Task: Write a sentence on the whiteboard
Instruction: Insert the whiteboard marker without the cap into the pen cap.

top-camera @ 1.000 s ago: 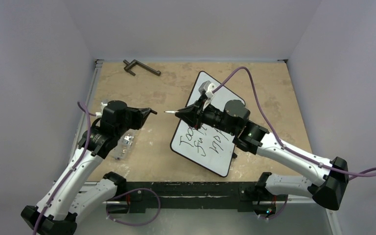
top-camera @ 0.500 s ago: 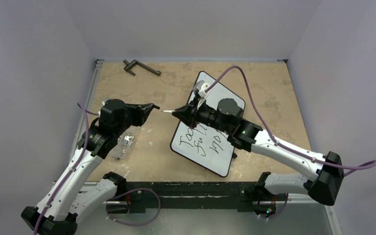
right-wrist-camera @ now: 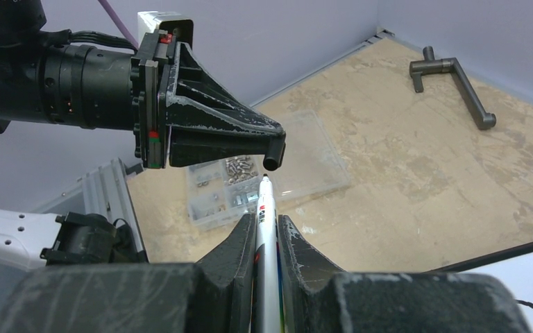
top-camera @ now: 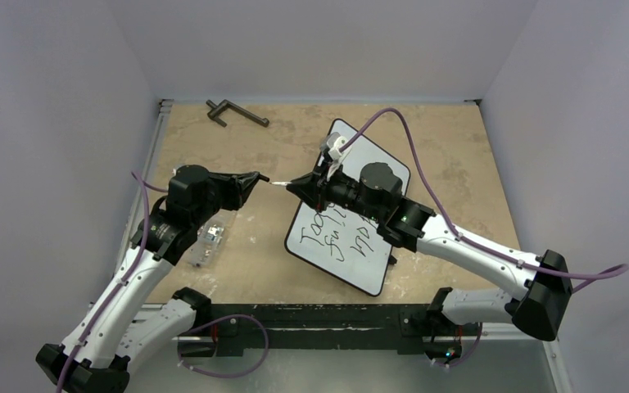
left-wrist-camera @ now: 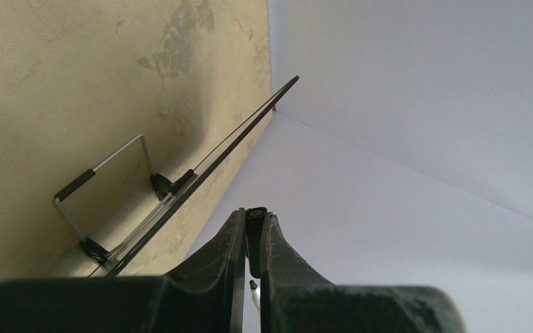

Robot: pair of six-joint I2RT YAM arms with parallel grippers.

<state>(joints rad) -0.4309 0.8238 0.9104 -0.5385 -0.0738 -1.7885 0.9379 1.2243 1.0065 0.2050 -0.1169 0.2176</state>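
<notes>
The whiteboard (top-camera: 373, 168) lies slanted right of centre, with the sentence (top-camera: 337, 233) in black lines on its near part. My right gripper (top-camera: 293, 186) is shut on a white marker (top-camera: 278, 182), uncapped and pointing left. In the right wrist view the marker (right-wrist-camera: 264, 208) sits between the fingers of the right gripper (right-wrist-camera: 267, 220). Its tip is just below the black cap (right-wrist-camera: 272, 164). My left gripper (top-camera: 254, 177) is shut on that cap (left-wrist-camera: 257, 214). The whiteboard's black rim (left-wrist-camera: 236, 139) and the stand at its back show in the left wrist view.
A clear plastic box of screws (top-camera: 210, 241) lies under the left arm and also shows in the right wrist view (right-wrist-camera: 298, 166). A dark metal crank handle (top-camera: 237, 112) lies at the back left. Walls close the table on three sides.
My right gripper has moved slightly left with the marker, bringing its tip closer to the cap in the left gripper. The left gripper has barely shifted.
</notes>
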